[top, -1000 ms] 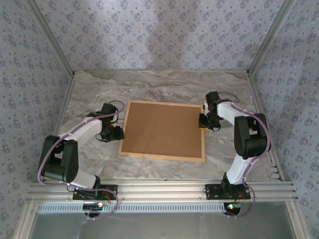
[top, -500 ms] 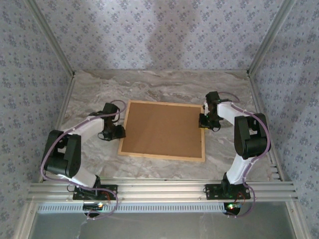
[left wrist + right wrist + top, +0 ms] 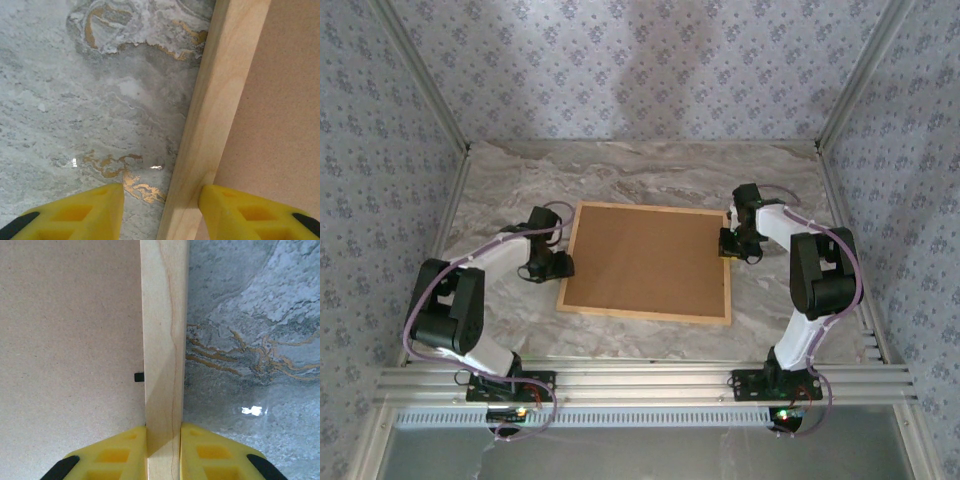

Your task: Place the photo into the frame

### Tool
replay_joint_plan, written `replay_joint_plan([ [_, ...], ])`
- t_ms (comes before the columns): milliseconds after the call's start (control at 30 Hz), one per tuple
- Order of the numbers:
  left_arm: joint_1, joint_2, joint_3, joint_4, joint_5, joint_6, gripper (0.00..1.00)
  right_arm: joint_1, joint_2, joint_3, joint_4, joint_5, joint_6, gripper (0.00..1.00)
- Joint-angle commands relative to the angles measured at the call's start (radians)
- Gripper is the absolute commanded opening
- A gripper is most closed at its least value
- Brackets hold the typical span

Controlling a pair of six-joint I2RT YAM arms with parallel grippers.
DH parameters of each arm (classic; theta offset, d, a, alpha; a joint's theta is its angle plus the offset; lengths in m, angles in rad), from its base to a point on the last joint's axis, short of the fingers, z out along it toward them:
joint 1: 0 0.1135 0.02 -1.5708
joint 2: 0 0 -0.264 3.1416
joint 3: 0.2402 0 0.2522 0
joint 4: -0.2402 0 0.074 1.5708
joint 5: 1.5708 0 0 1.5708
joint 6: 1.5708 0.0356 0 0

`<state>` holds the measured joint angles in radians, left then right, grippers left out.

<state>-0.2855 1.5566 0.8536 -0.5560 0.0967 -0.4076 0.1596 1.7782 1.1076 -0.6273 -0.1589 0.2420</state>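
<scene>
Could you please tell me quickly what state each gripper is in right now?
Left gripper: open, straddling the frame edge.
Right gripper: closed on the frame edge.

You see the whole table (image 3: 650, 170) from above and behind; both your wrist cameras look down, close over opposite rails of the frame (image 3: 645, 314).

Probably lab test cell: aluminium rails (image 3: 640, 380), floral wallpaper panels (image 3: 640, 70) boxing in marble-look tabletop (image 3: 520, 175).
</scene>
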Motion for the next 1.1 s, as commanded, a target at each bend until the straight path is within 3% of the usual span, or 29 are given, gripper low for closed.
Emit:
replay_joint_plan([
  [0, -0.044, 0.052, -0.038, 0.02, 0.039, 0.017, 0.5, 0.011, 0.016, -0.012, 0.022, -0.015, -0.012, 0.21],
  [1067, -0.126, 0.134, -0.054, 0.068, -0.004, 0.014, 0.61, 0.034, 0.013, -0.021, 0.022, -0.011, -0.006, 0.21],
])
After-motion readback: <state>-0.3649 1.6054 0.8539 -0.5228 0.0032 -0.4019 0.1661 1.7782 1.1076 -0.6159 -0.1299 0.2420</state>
